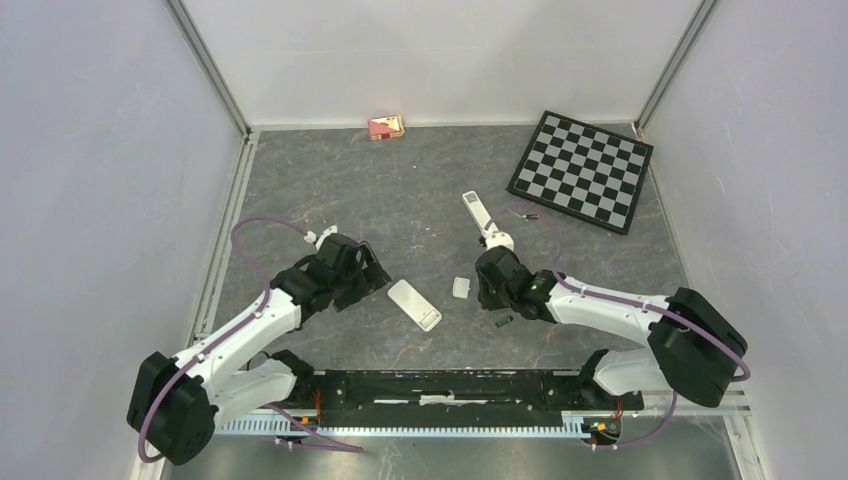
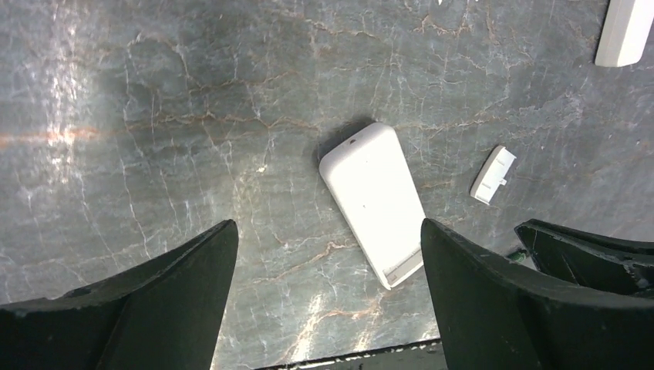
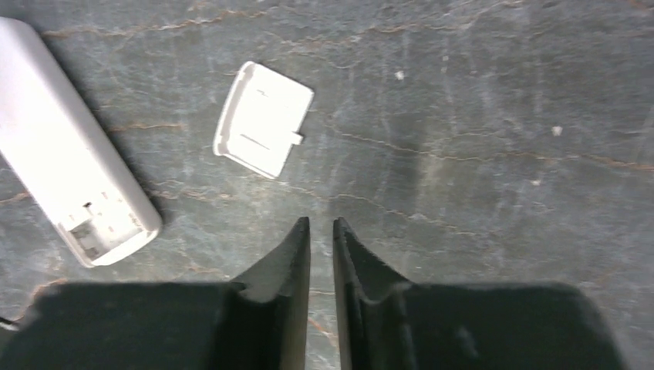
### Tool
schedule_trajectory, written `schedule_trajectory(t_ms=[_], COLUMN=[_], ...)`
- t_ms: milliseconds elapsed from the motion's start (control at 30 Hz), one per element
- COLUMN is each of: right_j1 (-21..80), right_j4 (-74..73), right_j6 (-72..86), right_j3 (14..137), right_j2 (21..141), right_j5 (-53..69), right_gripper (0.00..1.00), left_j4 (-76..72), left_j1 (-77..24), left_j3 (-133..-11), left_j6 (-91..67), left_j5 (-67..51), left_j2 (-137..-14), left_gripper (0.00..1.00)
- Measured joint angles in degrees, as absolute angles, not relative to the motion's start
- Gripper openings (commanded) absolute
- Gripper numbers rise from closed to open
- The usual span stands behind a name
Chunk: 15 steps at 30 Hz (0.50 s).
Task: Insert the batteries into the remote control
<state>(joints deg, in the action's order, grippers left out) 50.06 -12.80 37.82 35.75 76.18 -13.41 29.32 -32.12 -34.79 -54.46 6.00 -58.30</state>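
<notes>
The white remote control (image 1: 414, 304) lies back-up at mid-table, its battery bay open at the near-right end (image 3: 96, 227). Its small white battery cover (image 1: 461, 287) lies just right of it (image 3: 262, 119). One dark battery (image 1: 503, 320) lies beside the right wrist, and another (image 1: 527, 215) lies near the chessboard. My left gripper (image 2: 328, 239) stands wide open and empty just left of the remote (image 2: 374, 202). My right gripper (image 3: 321, 223) points at the cover from the near right. Its fingers are a narrow slit apart with only table between them.
A second slim white remote (image 1: 478, 213) lies farther back at centre. A chessboard (image 1: 581, 170) sits at the back right, and a small red and yellow box (image 1: 386, 127) at the back wall. Metal rails edge the table on both sides.
</notes>
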Motion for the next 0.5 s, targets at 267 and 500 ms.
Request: schedule_trajectory(t_ms=[267,500], right_j1=[46.63,44.40], right_j4=[-17.61,-24.27], right_j6=[37.04,34.61], right_j3=[34.76,33.06], right_j2=[69.76,61.91], right_j5=[-15.84,-13.54], right_gripper=[0.54,0.41], left_j4=[29.21,25.65], left_j1=[-38.76,-41.76], left_j3=[-32.36,-31.77], left_j6=[-62.74,-66.85], left_j5=[5.54,5.67], left_j2=[-60.29,-64.53], left_gripper=[0.99,1.00])
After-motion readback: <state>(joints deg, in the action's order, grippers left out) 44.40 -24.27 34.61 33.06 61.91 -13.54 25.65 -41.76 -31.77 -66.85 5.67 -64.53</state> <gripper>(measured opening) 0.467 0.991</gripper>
